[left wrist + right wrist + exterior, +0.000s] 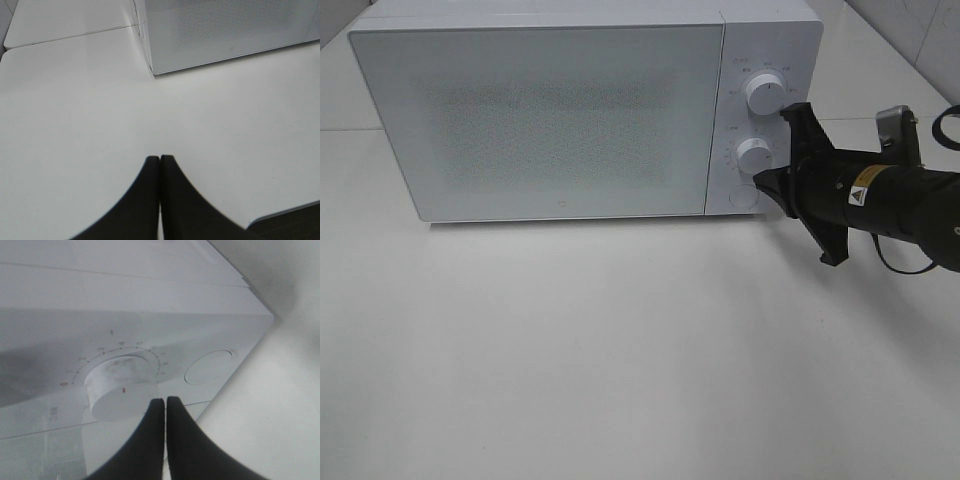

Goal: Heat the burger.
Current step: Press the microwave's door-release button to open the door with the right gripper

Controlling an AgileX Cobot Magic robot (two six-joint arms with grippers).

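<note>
The burger is hidden; no view shows it. The white microwave stands at the back of the table with its door closed. My right gripper is shut and empty, its tips right at the control panel between the lower knob and the round door button. In the right wrist view the shut fingertips sit just in front of the lower knob, with the round button beside it. My left gripper is shut and empty over the bare table, well in front of the microwave's corner.
An upper knob sits above the lower one on the panel. The white table stretches out in front of the microwave. A seam between tabletops runs left of the microwave. The table's edge shows near the left gripper.
</note>
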